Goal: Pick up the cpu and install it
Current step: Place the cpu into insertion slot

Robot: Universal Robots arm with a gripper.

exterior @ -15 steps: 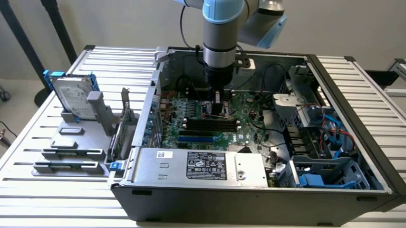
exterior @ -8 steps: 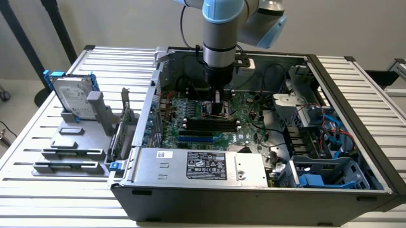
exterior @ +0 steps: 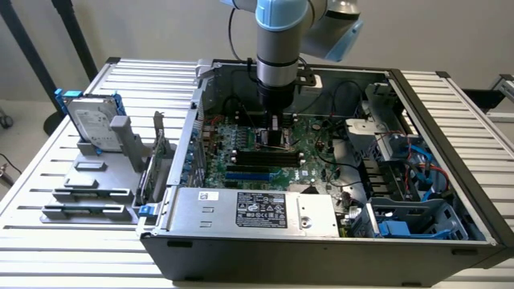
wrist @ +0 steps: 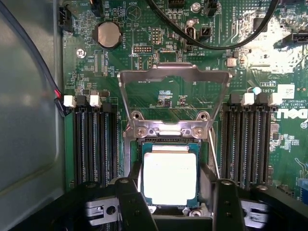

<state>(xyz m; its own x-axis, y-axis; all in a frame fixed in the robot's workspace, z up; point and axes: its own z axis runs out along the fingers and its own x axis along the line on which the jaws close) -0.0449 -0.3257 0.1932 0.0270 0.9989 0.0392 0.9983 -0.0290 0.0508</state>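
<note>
While the claw gapes, the cpu lies between.

Cpu shiny silver; motherboard green; memory slots black; case grey.

The arm comes in from above and stands straight down, wrist vertical, with the pincer pointing downward at its low end and its two black fingers held open, parallel and set wide apart.
</note>
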